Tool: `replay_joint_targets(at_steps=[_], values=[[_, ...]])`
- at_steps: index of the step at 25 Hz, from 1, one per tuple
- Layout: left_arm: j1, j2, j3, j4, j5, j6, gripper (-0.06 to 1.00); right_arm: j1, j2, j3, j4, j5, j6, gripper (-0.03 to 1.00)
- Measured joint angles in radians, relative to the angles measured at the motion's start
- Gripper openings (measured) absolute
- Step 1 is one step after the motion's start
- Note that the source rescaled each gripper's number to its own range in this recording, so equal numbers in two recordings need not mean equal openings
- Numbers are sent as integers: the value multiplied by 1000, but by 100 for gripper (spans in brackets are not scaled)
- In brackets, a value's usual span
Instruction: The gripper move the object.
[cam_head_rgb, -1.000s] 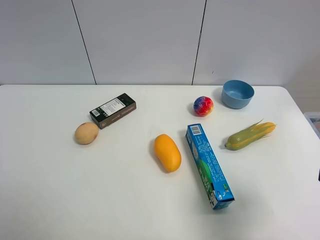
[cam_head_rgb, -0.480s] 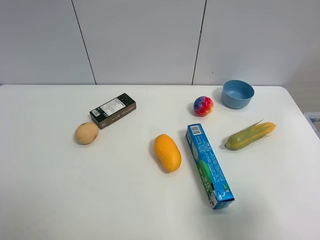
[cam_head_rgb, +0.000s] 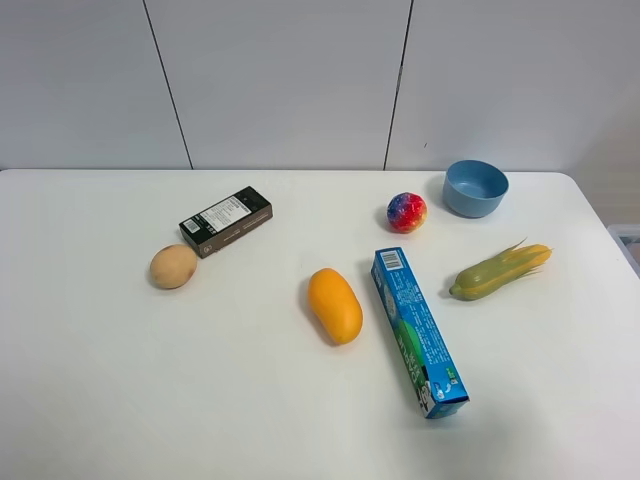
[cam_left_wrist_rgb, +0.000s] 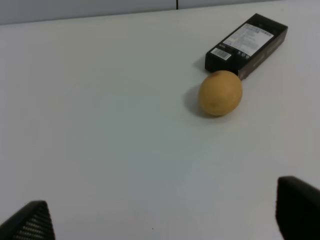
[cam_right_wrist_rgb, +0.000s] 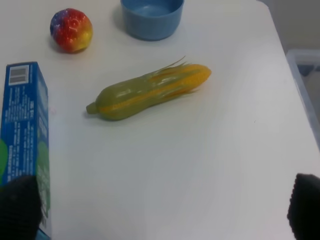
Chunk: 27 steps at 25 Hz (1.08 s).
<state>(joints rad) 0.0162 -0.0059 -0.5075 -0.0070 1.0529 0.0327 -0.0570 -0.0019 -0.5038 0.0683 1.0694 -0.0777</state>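
Note:
The rainbow-mottled ball (cam_head_rgb: 407, 212) rests on the white table, just left of the blue bowl (cam_head_rgb: 476, 188). It also shows in the right wrist view (cam_right_wrist_rgb: 71, 29), far from the fingers. No gripper shows in the exterior view. My right gripper (cam_right_wrist_rgb: 160, 212) is open and empty above the table, with one black fingertip (cam_right_wrist_rgb: 17, 206) over the end of the blue box (cam_right_wrist_rgb: 25, 135). My left gripper (cam_left_wrist_rgb: 165, 220) is open and empty, a good way short of the tan egg-shaped object (cam_left_wrist_rgb: 220, 93).
An orange mango (cam_head_rgb: 335, 305) and the long blue box (cam_head_rgb: 419, 331) lie mid-table. A corn cob (cam_head_rgb: 499, 270) lies at the right, below the bowl. A black box (cam_head_rgb: 225, 221) and the tan egg (cam_head_rgb: 173, 266) lie at the left. A grey bin edge (cam_right_wrist_rgb: 305, 70) is beyond the table's right edge.
A small dark part at the right edge of the exterior view one second ago is out of view now. No object has moved.

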Motion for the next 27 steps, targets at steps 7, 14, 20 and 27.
replay_joint_targets(at_steps=[7,14,20,27], values=[[0,0,0,0,0,0,100,0,0,0,-36,0,78,100],[0,0,0,0,0,0,100,0,0,0,-36,0,78,100],[0,0,0,0,0,0,100,0,0,0,-36,0,78,100],[0,0,0,0,0,0,100,0,0,0,-36,0,78,100]])
